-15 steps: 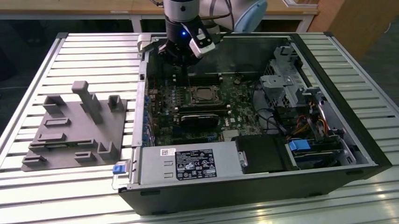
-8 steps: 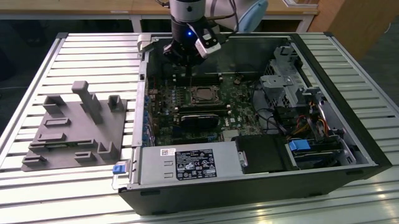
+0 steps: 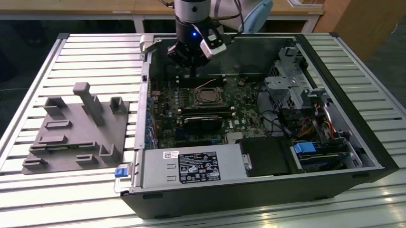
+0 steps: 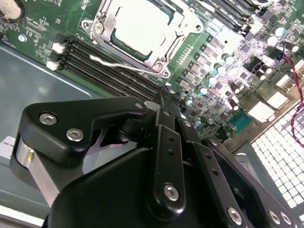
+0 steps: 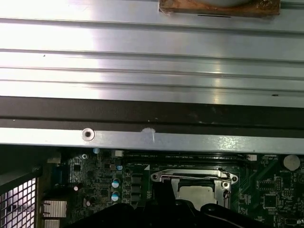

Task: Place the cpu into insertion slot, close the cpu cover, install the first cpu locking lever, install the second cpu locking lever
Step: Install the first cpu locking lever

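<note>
Pincer [image 3: 190, 71]: hangs over the far edge of the open case [image 3: 355, 142], above the board [image 3: 190, 102]; its fingers are shut, holding nothing.
Cpu [image 4: 142, 26]: silvery face up, seated in the slot [image 3: 207, 97].
Cover [image 4: 164, 57]: closed down around the cpu.
Lever [image 4: 118, 64]: thin wire beside the socket.
Worktop [image 3: 82, 52]: slatted metal, grey fixture [image 3: 79, 130] left of the case.

In the exterior view, you see the computer case [image 3: 355, 156] lying open at centre-right on the worktop [image 3: 95, 47]. The insertion slot [image 3: 207, 97] sits mid-frame on the board, with the cpu [image 4: 142, 26] in it under the cpu cover [image 4: 107, 28]. The hand [image 3: 188, 59] hangs just above it in the frame, and a fixture block [image 3: 76, 133] lies at left.
</note>
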`<state>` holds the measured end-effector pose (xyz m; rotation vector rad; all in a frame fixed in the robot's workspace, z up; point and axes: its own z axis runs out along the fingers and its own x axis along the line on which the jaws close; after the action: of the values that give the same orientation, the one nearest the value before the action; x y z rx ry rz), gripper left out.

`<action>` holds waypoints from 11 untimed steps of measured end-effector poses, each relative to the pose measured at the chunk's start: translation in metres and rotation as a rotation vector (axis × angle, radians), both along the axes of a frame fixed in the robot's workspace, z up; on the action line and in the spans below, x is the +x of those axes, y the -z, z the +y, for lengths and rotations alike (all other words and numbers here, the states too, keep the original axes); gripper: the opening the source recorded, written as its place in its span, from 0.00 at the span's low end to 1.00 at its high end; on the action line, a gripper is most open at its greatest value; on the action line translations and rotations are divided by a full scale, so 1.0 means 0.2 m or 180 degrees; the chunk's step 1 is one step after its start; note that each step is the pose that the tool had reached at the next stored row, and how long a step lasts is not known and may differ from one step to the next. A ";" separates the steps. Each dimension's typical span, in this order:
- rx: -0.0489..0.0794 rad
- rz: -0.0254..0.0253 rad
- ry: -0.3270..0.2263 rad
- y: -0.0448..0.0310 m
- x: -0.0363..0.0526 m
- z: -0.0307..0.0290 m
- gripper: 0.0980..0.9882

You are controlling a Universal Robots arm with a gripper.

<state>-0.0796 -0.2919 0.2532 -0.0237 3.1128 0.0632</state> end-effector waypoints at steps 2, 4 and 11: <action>0.0000 0.0000 0.0000 0.001 0.004 0.000 0.01; 0.0000 -0.0001 0.0000 0.003 0.008 0.000 0.01; 0.0172 -0.0001 0.0000 0.012 0.020 0.000 0.01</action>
<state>-0.0755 -0.2918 0.2507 -0.0226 3.1093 0.1474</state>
